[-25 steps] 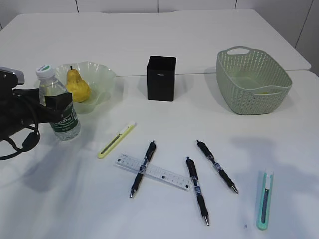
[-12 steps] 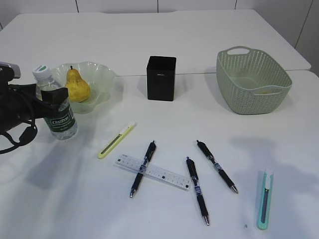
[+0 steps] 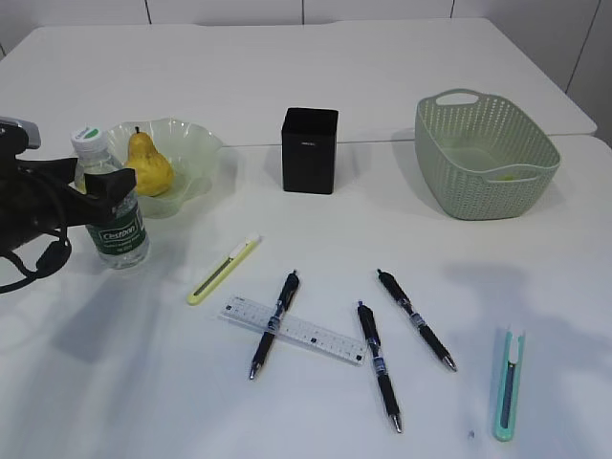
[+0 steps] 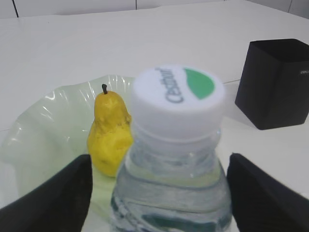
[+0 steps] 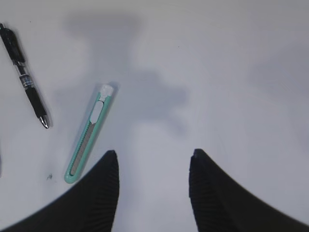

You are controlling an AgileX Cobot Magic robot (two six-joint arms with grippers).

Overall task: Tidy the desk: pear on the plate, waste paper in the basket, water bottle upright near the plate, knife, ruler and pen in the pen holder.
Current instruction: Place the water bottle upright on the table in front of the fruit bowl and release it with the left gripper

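At the far left the left gripper (image 3: 96, 186) stands around the water bottle (image 3: 113, 206), its fingers (image 4: 48, 195) spread with a gap showing only on the left side of the bottle in the wrist view, so it is open and not clamping. The bottle stands upright just beside the green scalloped plate (image 3: 196, 153), where the pear (image 3: 149, 164) sits (stem up, toward the plate's left half). Below lies a yellow utility knife (image 3: 223, 270), then a clear ruler (image 3: 295, 331) with one black pen (image 3: 274, 323) crossing it; two more pens (image 3: 379, 365) (image 3: 416, 318) lie apart to its right. The black pen holder (image 3: 310, 150) stands behind, bare table all round it. The mesh basket (image 3: 483, 153) sits near the table's back-right edge. A teal utility knife (image 3: 508, 382) lies near the front-right corner, and the right gripper (image 5: 153, 193) hovers open over bare table beside it, holding nothing.
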